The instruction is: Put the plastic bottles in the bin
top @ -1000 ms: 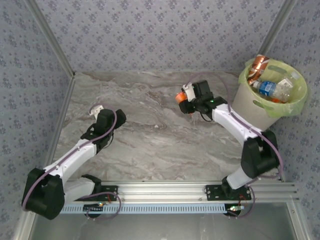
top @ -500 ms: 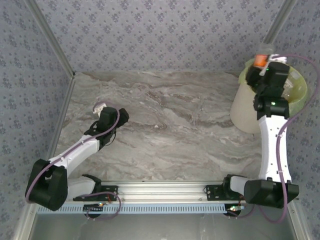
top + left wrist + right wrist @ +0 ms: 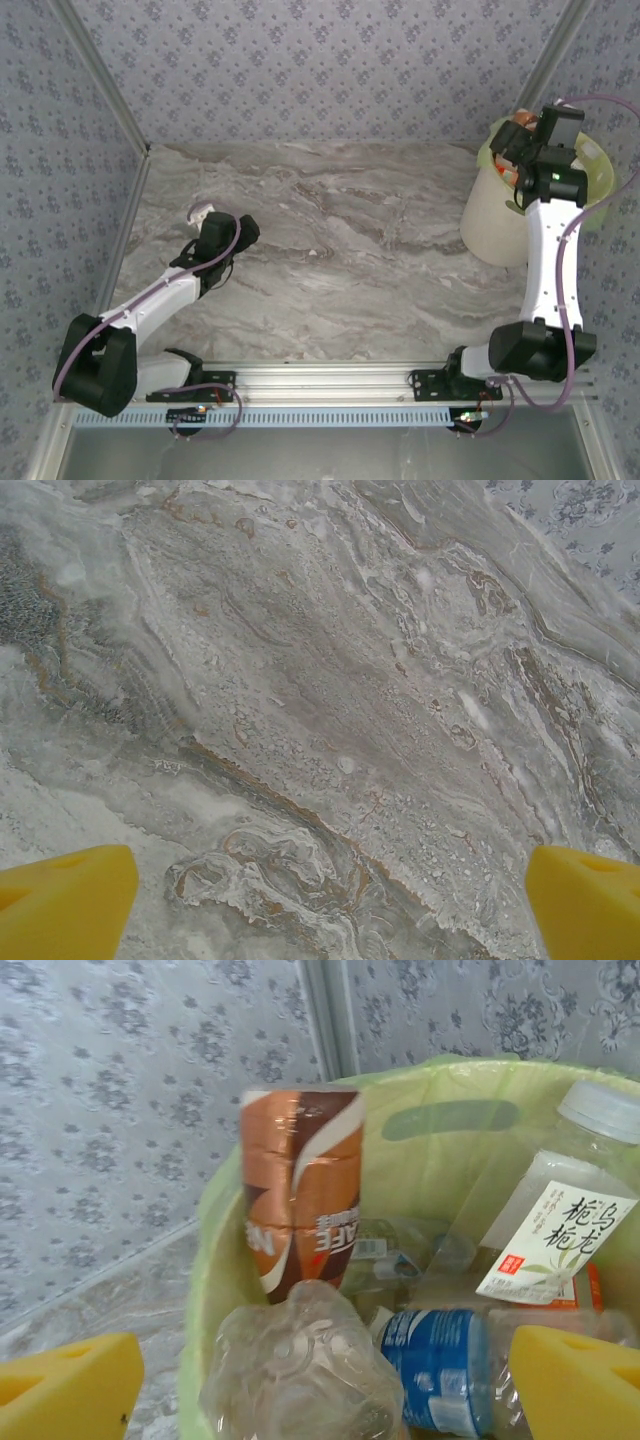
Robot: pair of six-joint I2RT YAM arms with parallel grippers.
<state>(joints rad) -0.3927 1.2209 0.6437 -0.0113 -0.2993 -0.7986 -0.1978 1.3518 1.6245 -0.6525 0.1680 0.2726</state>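
At the marbled worktop's [image 3: 330, 230] corner, the right gripper [image 3: 320, 1385] hangs spread and empty over the bin [image 3: 488, 225] of plastic bottles [image 3: 440, 1365]. The left gripper [image 3: 320, 900] is likewise spread and empty. The drop looks done; next, lift clear of the rim.

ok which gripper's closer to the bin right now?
Right. The right gripper is above the bin, open over the plastic bottles inside. The left gripper is over the table at the left side, far from it.
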